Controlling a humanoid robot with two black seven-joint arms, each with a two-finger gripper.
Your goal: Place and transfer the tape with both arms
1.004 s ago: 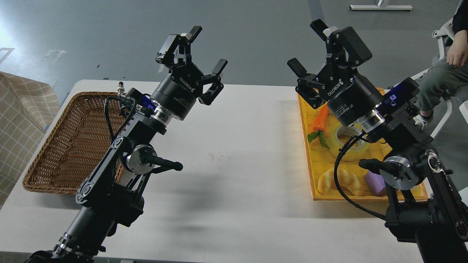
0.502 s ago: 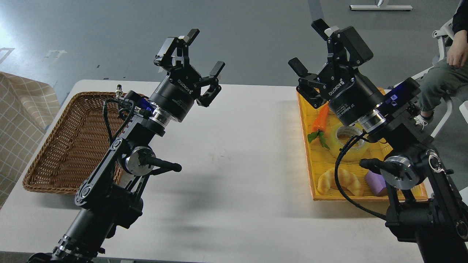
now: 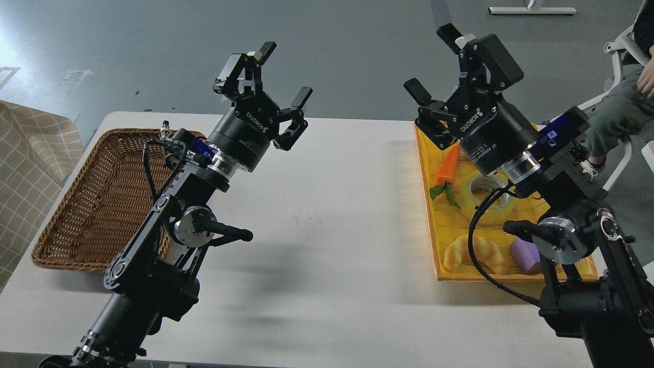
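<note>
The tape, a translucent yellow roll with a pale core, lies flat in the yellow tray at the right, partly hidden by my right arm and its cable. My right gripper is open and empty, raised above the tray's far left corner, well above the tape. My left gripper is open and empty, held high over the table's far middle-left, far from the tape.
The tray also holds a toy carrot, a yellow-tan croissant and a purple block. A brown wicker basket stands at the left. A seated person is at the far right.
My left gripper has drifted slightly left and back. My right gripper has not moved. The tape has not moved.
</note>
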